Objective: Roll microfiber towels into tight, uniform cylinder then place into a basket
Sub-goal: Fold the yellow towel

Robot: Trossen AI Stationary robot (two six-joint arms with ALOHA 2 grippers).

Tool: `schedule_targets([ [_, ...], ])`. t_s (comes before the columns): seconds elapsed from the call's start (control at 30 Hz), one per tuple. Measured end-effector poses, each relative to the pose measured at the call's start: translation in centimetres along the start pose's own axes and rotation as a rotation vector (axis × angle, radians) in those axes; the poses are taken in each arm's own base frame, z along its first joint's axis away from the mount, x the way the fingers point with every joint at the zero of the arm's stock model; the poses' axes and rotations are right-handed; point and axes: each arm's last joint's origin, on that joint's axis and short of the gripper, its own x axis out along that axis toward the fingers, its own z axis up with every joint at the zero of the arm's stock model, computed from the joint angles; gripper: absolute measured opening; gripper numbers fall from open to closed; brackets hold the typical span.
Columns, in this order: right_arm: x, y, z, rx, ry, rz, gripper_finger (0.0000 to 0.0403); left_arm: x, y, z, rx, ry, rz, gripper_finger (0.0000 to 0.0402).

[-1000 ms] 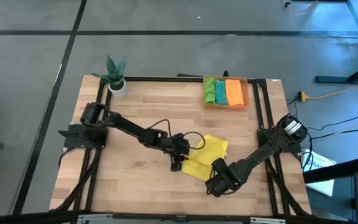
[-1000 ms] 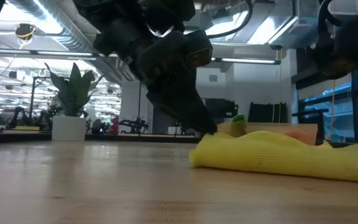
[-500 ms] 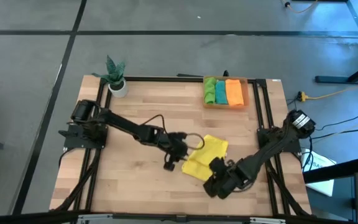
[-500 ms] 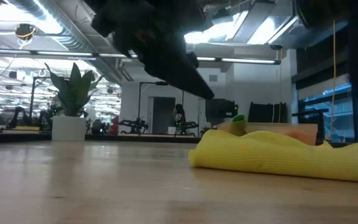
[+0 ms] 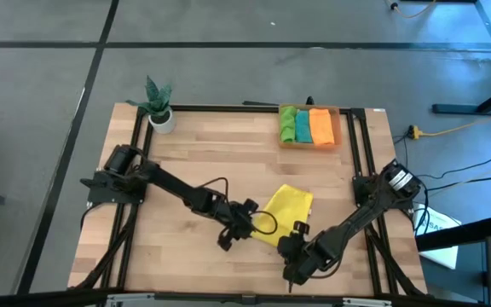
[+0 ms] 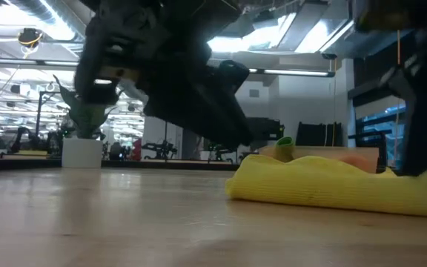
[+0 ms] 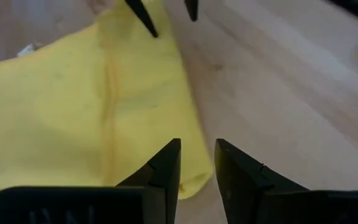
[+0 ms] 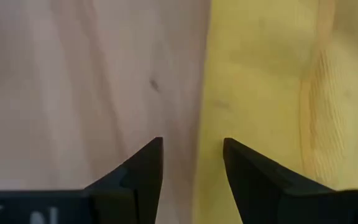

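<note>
A yellow towel (image 5: 286, 211) lies loosely folded on the wooden table, also seen as the yellow towel (image 6: 332, 185) in the low view. My left gripper (image 7: 197, 158) hovers open above the towel's near-left corner (image 7: 188, 180). My right gripper (image 8: 192, 155) is open, with its fingers standing either side of the towel's near edge (image 8: 207, 124). In the high view the left gripper (image 5: 250, 228) and right gripper (image 5: 292, 246) sit close together at the towel's near side. The orange basket (image 5: 337, 128) at the back holds green, teal and orange rolled towels.
A small potted plant (image 5: 158, 107) stands at the table's far left corner. Black frame rails (image 5: 363, 149) run along the table's sides. Bare wood lies left of the towel and between the towel and the basket.
My left gripper has gone toward the table's near edge along the towel's left side and rolled about its own axis. My right gripper has shifted slightly toward the near edge and rolled too. The yellow towel has stayed where it was.
</note>
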Motion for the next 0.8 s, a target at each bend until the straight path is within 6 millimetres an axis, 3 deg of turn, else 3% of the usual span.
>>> schedule_targets([
  [0.37,1.9,-0.2,-1.0,-0.032,0.05,-0.069,0.017,1.4,0.3,-0.9,-0.034,0.01,0.046,0.0088],
  [0.8,2.2,-0.2,-0.8,-0.023,0.046,-0.072,0.017,2.2,0.0,-1.0,-0.037,-0.008,0.054,0.0088],
])
